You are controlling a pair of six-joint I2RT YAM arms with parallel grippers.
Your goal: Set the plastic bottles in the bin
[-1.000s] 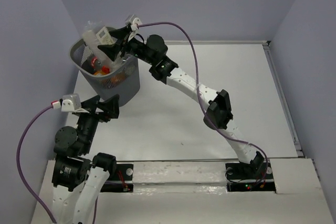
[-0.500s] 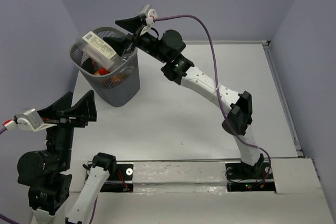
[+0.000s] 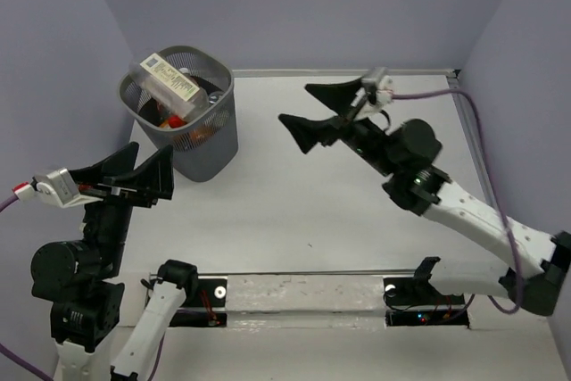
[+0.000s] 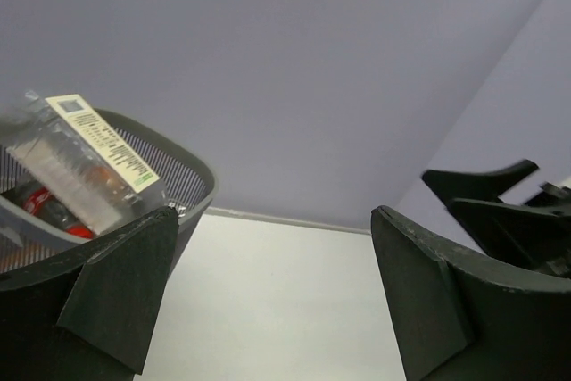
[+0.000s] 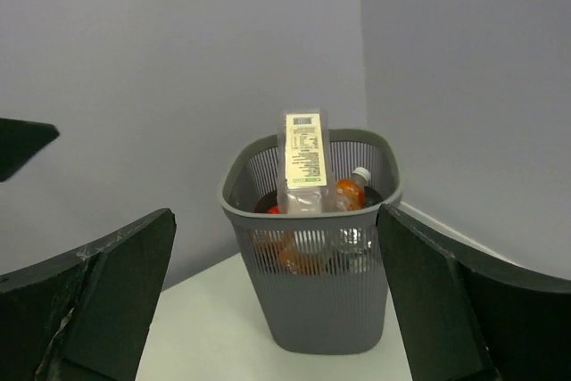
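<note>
Twin white-and-black arms trailing purple cables
Left arm (image 3: pixel 147 327) and right arm (image 3: pixel 482 216): white shells, black round joints; left pincer (image 3: pixel 152 151) and right pincer (image 3: pixel 293 103) have broad black wedge fingers (image 3: pixel 326 93); a purple cable (image 3: pixel 428 94) leaves each white wrist camera (image 3: pixel 376 82)

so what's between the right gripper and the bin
Only bare white table lies between the right gripper and the bin, as the top external view shows.
</note>
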